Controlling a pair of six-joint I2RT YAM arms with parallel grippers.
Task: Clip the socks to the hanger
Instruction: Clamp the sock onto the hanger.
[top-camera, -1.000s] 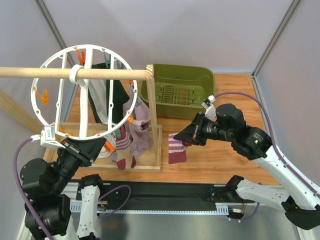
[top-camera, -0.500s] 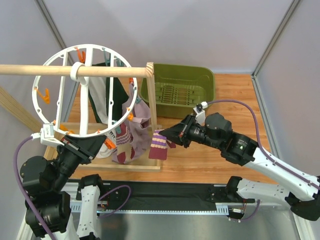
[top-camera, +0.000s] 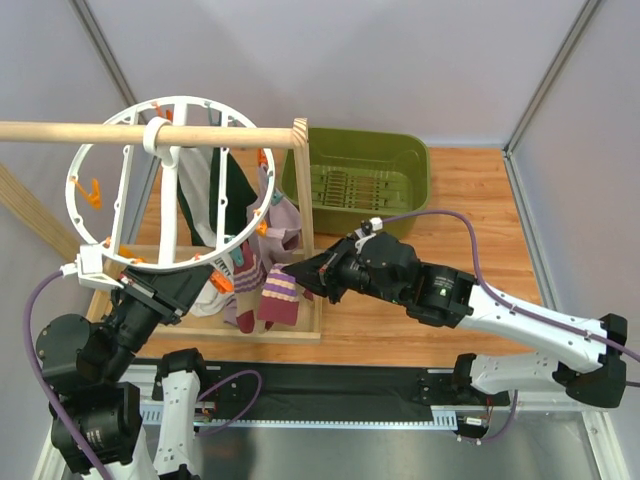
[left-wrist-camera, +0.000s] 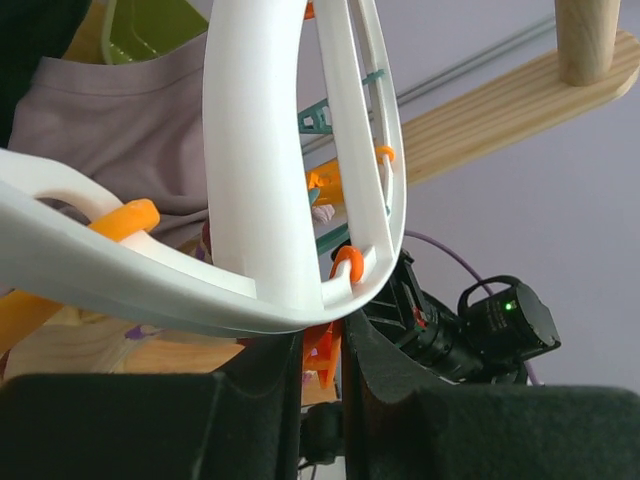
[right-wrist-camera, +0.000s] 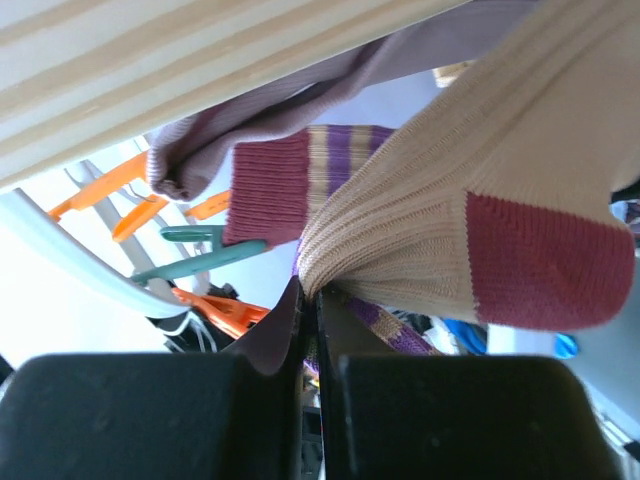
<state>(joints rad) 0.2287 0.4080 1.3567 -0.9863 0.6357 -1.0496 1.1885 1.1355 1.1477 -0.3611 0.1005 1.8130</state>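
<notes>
The white wheel-shaped hanger (top-camera: 75, 190) hangs from the wooden rod (top-camera: 100, 132). At its lower rim my left gripper (top-camera: 213, 283) is shut on an orange clip (left-wrist-camera: 322, 358), just under the ring (left-wrist-camera: 250, 150). My right gripper (top-camera: 284, 270) is shut on a cream, purple-striped sock with a maroon patch (top-camera: 279, 297), held in the air just right of that clip; in the right wrist view the sock (right-wrist-camera: 450, 220) bunches out of the shut jaws (right-wrist-camera: 312, 300). A second sock (right-wrist-camera: 270, 190) hangs from a teal clip (right-wrist-camera: 200, 250).
A mauve garment (top-camera: 283, 215) and a dark green and white garment (top-camera: 215, 195) hang inside the wooden frame, whose post (top-camera: 301, 190) stands right beside the right gripper. A green basket (top-camera: 365, 180) sits at the back of the table.
My right arm has swung left, carrying the striped sock through the air over to the hanger's lower rim. The left gripper has kept its hold on the clip; the hanger tilted slightly.
</notes>
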